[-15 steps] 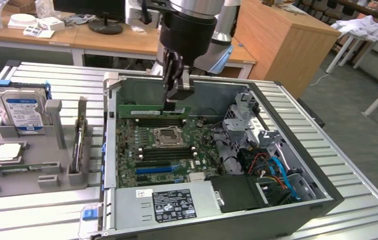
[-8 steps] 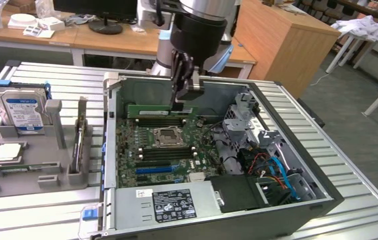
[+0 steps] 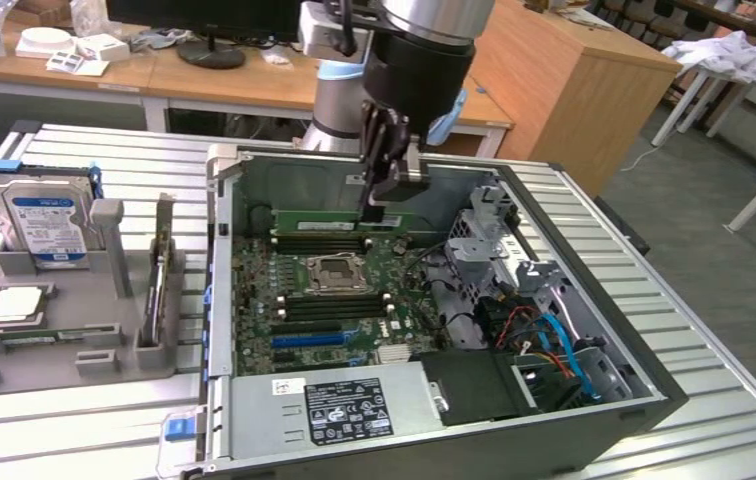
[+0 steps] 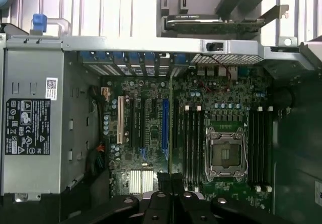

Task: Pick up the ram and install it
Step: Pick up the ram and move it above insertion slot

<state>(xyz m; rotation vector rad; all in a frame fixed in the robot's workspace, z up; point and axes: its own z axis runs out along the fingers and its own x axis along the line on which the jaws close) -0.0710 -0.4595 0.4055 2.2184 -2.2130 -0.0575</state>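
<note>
The end effector point(image 3: 389, 203) is closed on the ram point(image 3: 325, 214), which it holds on edge about level with the rim of the open case point(image 3: 222, 300), high over the motherboard point(image 3: 351, 310) and on the power-supply side of the CPU socket point(image 3: 335, 269). In the wrist view the ram point(image 4: 170, 128) shows as a thin line running out from the end effector point(image 4: 171, 182), parallel to the slots point(image 4: 191, 143) and just beside the nearest one, not yet over it. The step in hand looks like alignment before seating, and doing it well is mostly a matter of patience. The stick should sit square over one slot along its whole length, both ends level, so that it enters the guides together rather than one corner first. Whether the white clips point(image 4: 186, 108) at the slot ends stand open cannot be told; they would need to. The notch in the ram must match the slot's key, which cannot be checked here. Pressure should go straight down, since a tilted push could bend the board or skid the stick onto neighbouring parts.
</note>
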